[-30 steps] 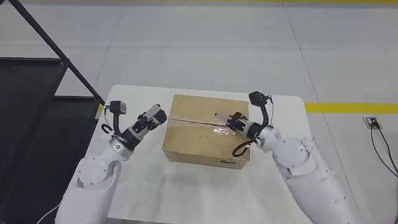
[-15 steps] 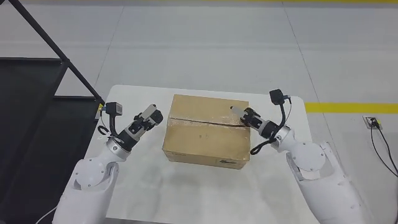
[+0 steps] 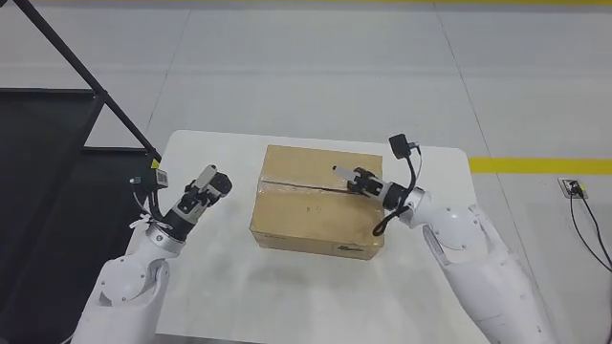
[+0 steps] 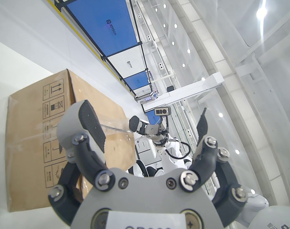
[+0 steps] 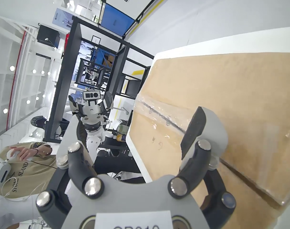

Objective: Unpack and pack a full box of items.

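Observation:
A closed brown cardboard box [image 3: 316, 201] stands in the middle of the white table [image 3: 287, 287], its top flaps sealed with clear tape [image 5: 159, 113]. My right gripper [image 3: 349, 178] is open and hovers over the right end of that tape seam; in the right wrist view [image 5: 137, 125] one finger [image 5: 199, 129] sits just above the seam. My left gripper [image 3: 204, 186] is open, off the box's left side with a gap of table between them. In the left wrist view [image 4: 145, 111] it faces the box's printed end [image 4: 35, 132], with the right gripper [image 4: 137, 126] beyond.
A black metal frame [image 3: 57, 153] stands beside the table's left edge. Bare table lies in front of the box and on both its sides. A yellow line [image 3: 535, 164] marks the floor to the right.
The left gripper has drawn back leftward, away from the box. The right gripper swung out toward the box's right edge, then came back over the tape seam.

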Robot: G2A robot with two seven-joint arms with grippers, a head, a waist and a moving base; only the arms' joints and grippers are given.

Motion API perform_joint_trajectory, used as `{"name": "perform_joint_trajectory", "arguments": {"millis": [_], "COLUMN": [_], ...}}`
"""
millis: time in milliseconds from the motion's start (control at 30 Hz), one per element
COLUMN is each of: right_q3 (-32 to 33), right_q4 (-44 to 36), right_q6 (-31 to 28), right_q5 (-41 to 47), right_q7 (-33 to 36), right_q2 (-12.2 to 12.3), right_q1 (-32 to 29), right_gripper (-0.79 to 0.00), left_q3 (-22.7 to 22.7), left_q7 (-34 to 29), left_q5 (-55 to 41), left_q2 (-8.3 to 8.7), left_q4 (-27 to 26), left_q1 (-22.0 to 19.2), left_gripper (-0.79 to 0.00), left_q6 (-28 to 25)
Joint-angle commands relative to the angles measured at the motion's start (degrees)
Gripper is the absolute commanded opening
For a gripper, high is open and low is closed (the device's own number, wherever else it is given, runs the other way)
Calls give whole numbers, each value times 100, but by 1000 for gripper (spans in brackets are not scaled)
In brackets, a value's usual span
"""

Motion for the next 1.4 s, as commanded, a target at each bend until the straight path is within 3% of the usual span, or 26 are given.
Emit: {"name": "perform_joint_trajectory", "arguments": {"millis": [0, 533, 967, 1367], "right_q3": [-54, -919, -1846, -2313], "right_q4": [264, 1339, 2289, 2958], "right_q6": [91, 96, -80, -639], "right_q5": [136, 547, 1036, 1543], "right_q7": [78, 319, 474, 655], "right_q2": [-26, -352, -853, -1278], "right_q1": [160, 1075, 1892, 2250], "right_gripper": [0, 0, 0, 0], "left_q3": [-36, -219, -371, -357], "left_q7": [8, -23, -49, -55], "left_q5": [-32, -180, -341, -370], "left_q2": [9, 73, 120, 145], "left_q4": [-14, -26, -55, -23], "left_q1": [38, 192, 420, 500], "left_gripper": [0, 0, 0, 0], "left_q6": [-8, -47, -150, -182]}}
